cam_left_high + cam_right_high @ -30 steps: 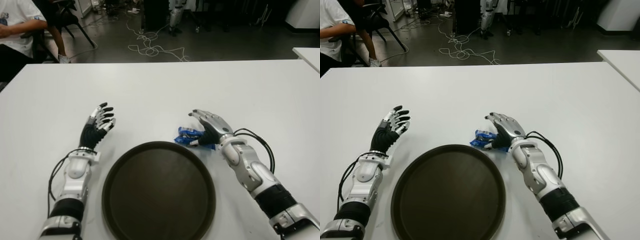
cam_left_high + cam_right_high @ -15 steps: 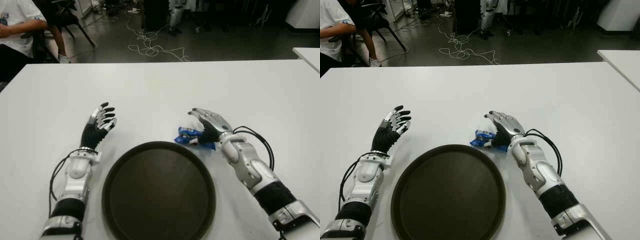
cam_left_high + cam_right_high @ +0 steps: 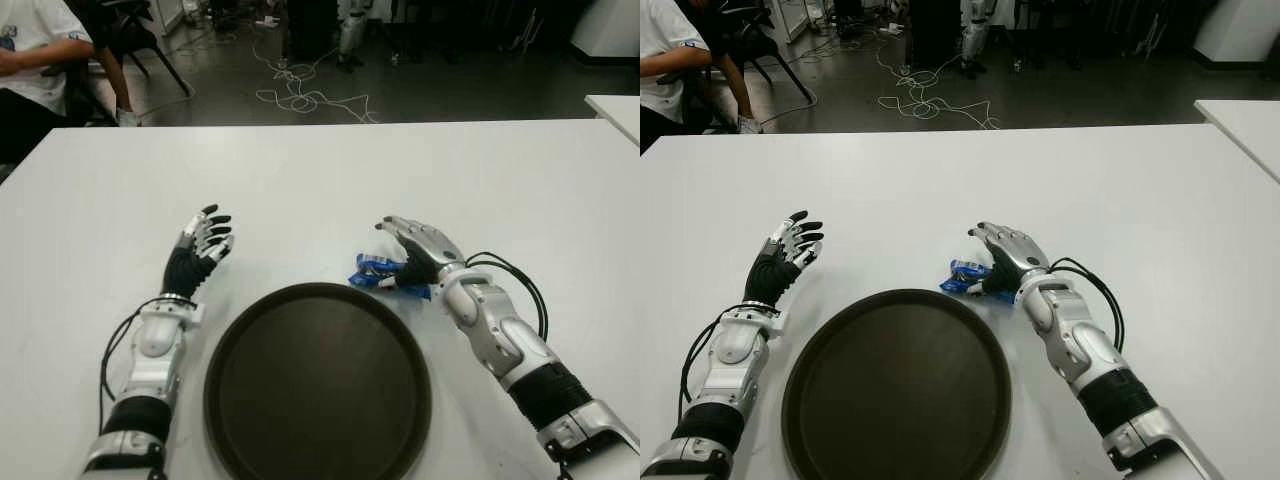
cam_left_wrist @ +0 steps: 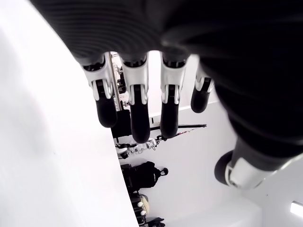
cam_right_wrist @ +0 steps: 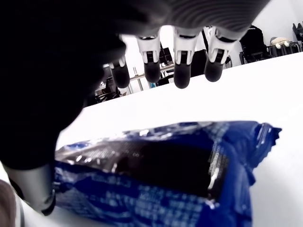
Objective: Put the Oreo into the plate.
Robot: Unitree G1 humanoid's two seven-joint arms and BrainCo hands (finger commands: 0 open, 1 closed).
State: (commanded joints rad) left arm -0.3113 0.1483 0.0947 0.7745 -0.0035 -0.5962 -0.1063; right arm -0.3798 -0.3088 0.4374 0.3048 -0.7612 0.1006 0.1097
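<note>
glossy crinkled oreo wrapper (image 5: pixel 161 184), matt white table (image 3: pixel 330 180).

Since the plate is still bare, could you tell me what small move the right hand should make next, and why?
Probably close the right hand on the Oreo packet: its fingers arch open above it, and the packet lies on the table just beyond the plate.

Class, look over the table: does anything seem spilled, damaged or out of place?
Nothing stands out. The blue Oreo packet lies intact on the white table under the open right hand, just outside the empty round dark plate. The left hand shows left of the plate.
</note>
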